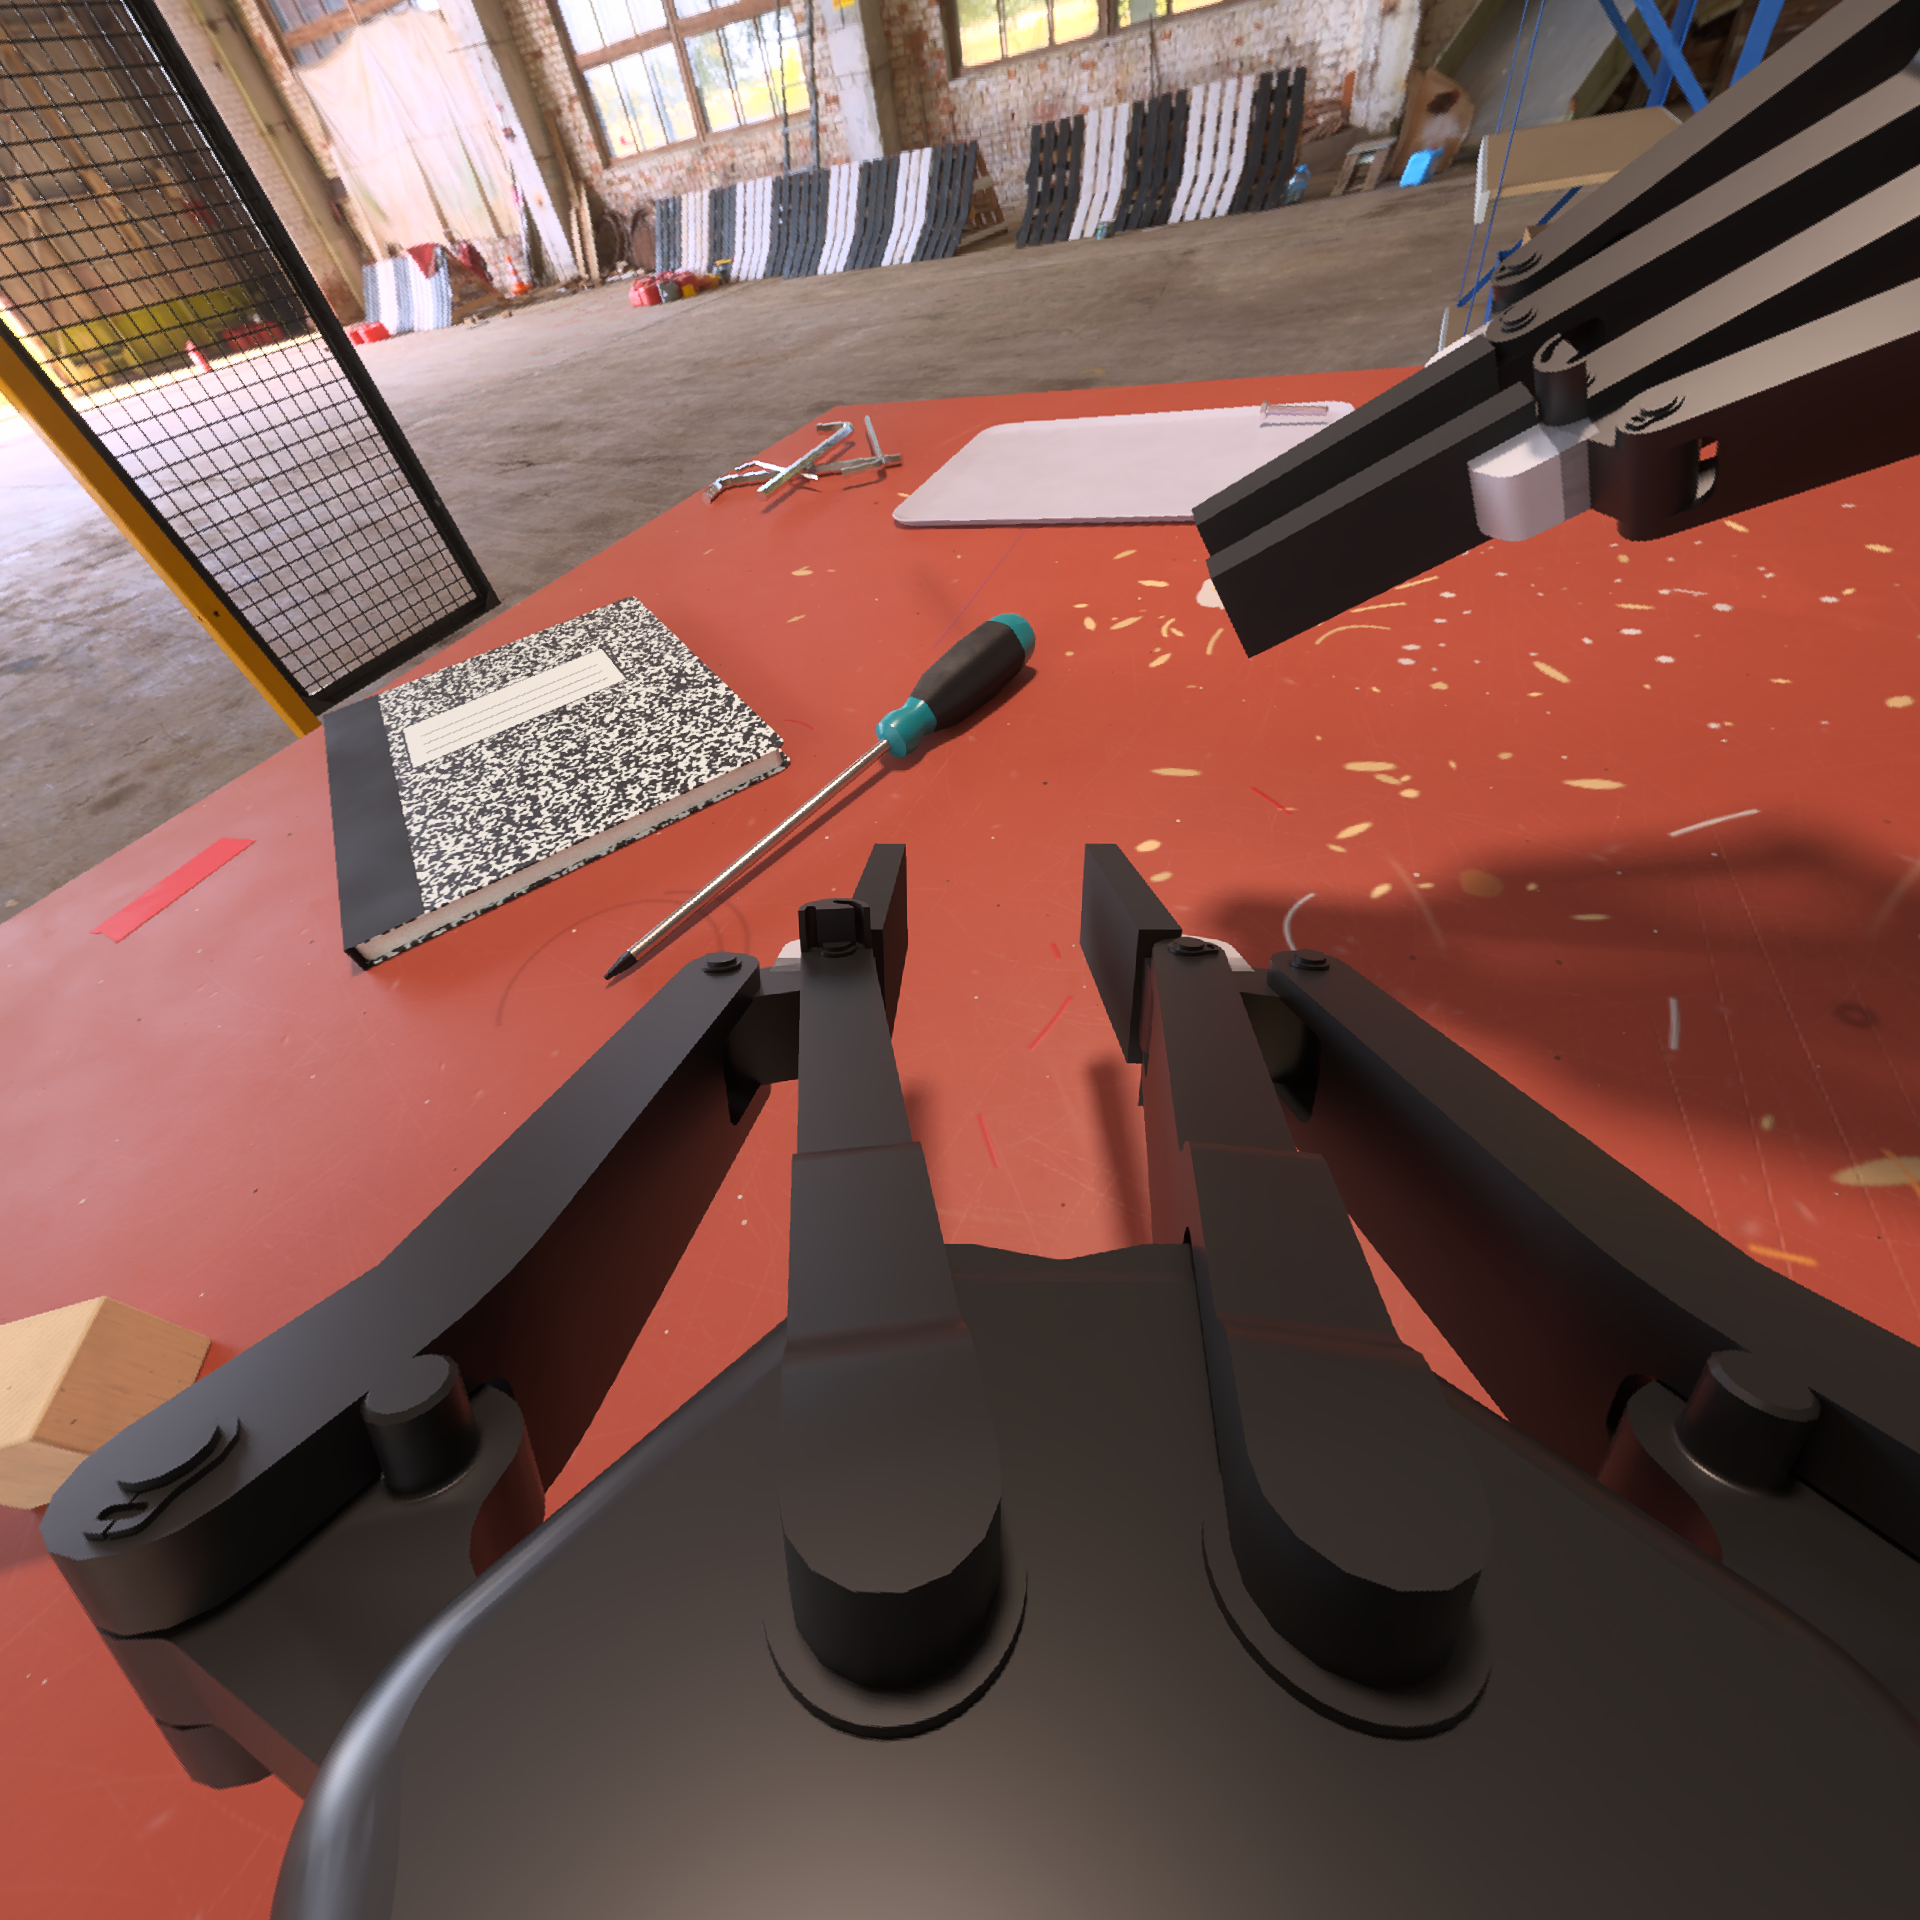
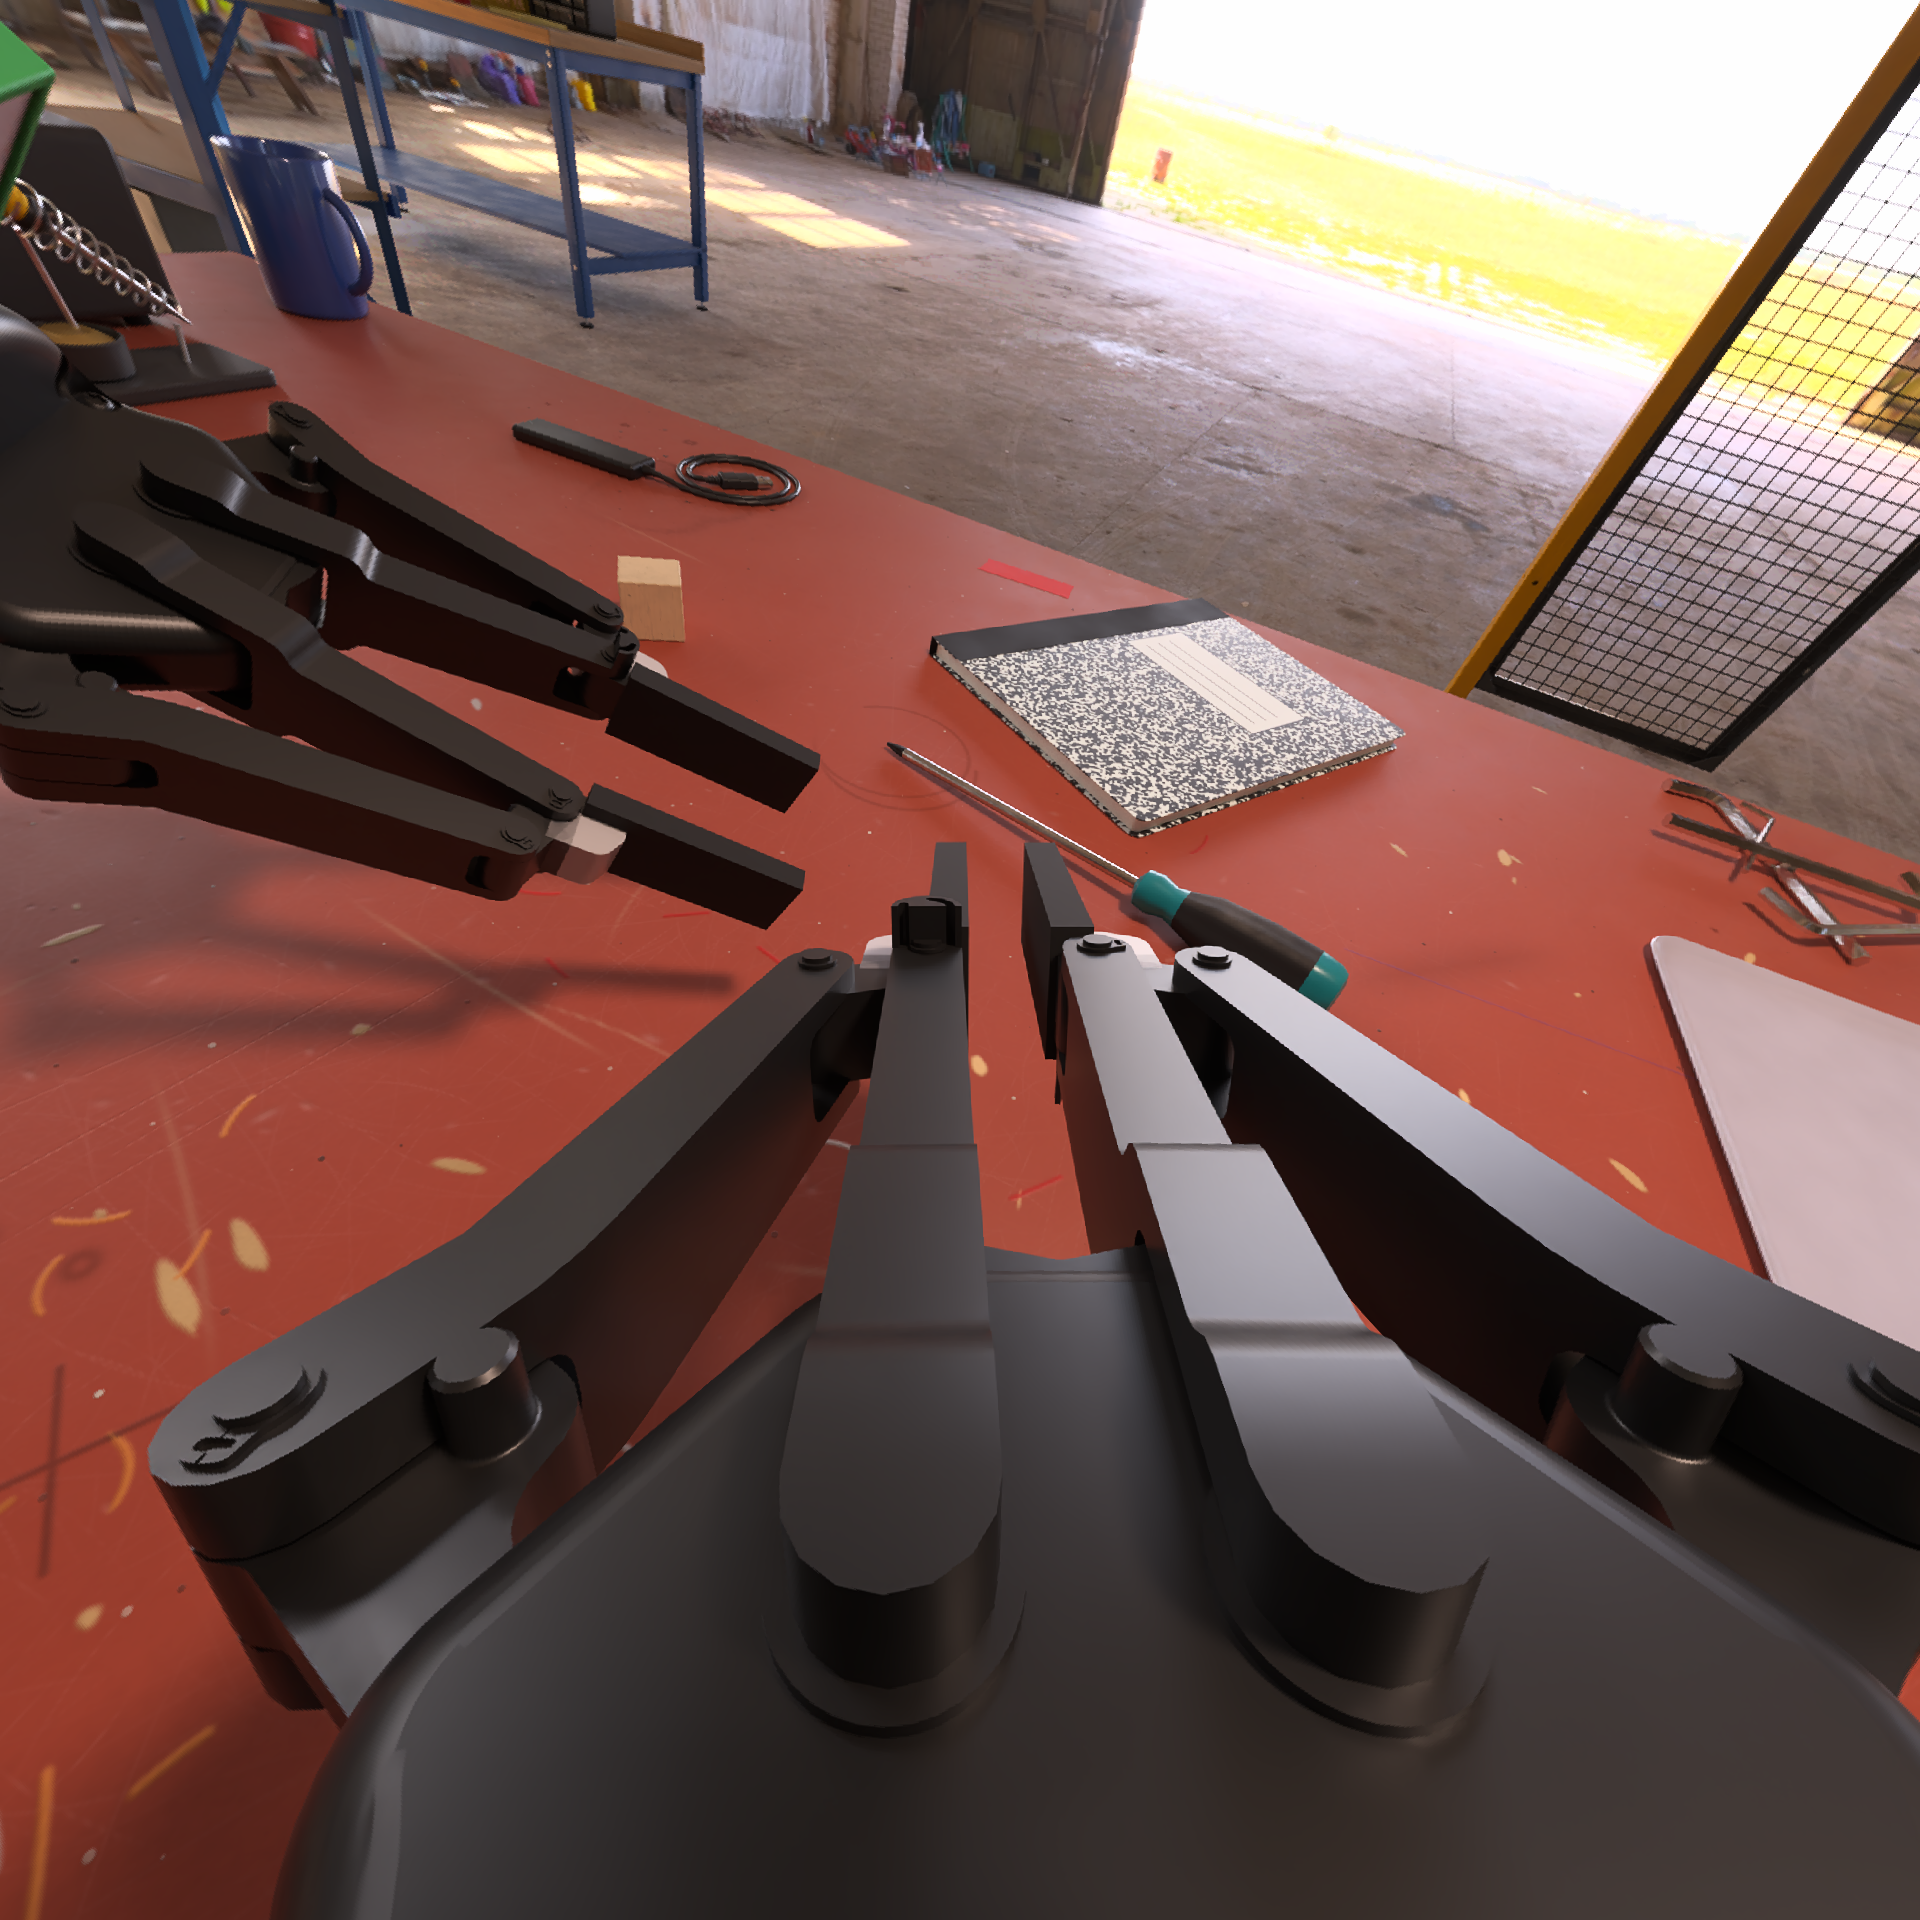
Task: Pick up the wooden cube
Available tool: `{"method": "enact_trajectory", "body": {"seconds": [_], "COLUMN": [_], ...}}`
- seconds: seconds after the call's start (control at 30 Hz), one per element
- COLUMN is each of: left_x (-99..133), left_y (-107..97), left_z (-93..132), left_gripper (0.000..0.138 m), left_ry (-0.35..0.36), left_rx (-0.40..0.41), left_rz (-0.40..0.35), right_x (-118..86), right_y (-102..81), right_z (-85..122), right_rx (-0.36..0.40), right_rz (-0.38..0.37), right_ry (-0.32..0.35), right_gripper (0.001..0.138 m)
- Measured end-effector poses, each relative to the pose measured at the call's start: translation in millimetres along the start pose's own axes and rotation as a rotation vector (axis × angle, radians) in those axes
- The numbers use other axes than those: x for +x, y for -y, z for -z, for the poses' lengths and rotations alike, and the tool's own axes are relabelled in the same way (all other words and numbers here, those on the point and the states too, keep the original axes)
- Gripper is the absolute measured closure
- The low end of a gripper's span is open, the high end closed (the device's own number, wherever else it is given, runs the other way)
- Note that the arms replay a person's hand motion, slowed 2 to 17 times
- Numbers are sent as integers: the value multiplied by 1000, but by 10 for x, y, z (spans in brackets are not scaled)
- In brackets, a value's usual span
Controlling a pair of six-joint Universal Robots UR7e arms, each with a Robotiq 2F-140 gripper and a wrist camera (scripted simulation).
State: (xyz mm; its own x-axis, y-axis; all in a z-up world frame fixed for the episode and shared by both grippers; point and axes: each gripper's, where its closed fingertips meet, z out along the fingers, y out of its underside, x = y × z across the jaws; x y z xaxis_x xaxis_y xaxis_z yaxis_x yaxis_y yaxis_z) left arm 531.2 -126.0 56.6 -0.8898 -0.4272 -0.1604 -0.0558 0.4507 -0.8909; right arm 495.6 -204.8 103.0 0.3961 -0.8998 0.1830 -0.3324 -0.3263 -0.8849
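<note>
No readable writing shows anywhere. The marbled notebook [image 1: 551, 769], left of centre in the left wrist view, carries a pale label panel [image 1: 516, 707] with only faint blank rules; the same panel [image 2: 1216, 681] sits right of centre in the right wrist view, equally bare.

The red, scratched worktop [image 2: 416, 1091] carries a wooden cube [image 2: 651, 596] upper left of the right wrist frame, a composition notebook [image 2: 1164, 712] at centre right, a screwdriver [image 2: 1132, 878] just beside it, hex keys [image 2: 1797, 873] and a white tray [image 2: 1808, 1101] at right, a blue mug [image 2: 296, 223] and black cabled device [image 2: 582, 447] top left.
</note>
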Motion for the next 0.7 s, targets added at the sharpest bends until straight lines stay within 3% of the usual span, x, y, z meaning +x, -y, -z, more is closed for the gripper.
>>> {"method": "enact_trajectory", "body": {"seconds": [0.37,0.7], "left_x": [-43,-36], "left_y": [22,44], "left_z": [23,40], "left_gripper": [97,97], "left_ry": [5,4], "left_rx": [11,18], "left_rz": [47,41], "right_x": [12,32], "right_y": [17,35], "right_z": [8,15], "right_rx": [13,31], "right_rz": [2,-1], "right_ry": [-10,-20], "right_gripper": [125,125]}}
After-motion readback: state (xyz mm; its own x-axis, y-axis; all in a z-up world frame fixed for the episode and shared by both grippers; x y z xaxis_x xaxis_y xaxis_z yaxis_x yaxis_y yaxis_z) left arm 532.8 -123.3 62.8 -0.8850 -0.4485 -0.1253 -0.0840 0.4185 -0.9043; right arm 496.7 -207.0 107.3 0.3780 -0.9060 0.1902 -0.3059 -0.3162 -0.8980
